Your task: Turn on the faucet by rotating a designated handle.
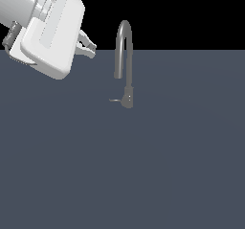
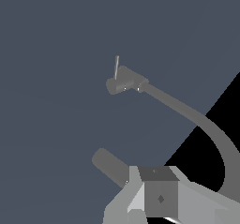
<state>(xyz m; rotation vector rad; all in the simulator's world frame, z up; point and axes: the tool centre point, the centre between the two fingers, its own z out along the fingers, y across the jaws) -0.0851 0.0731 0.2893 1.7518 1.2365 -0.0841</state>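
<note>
faucet: plain grey metallic | handle: grey | arm: white, grey trim | floor: slate blue-grey

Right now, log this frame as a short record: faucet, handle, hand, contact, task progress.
faucet: grey tap with arched spout, standing upright on the dark surface
handle: thin lever jutting from the base toward the exterior view's left
hand: raised, at spout height, on the exterior view's left of the spout; fingers closed together
contact: none, hand clear of the handle
task progress: handle not yet touched
</note>
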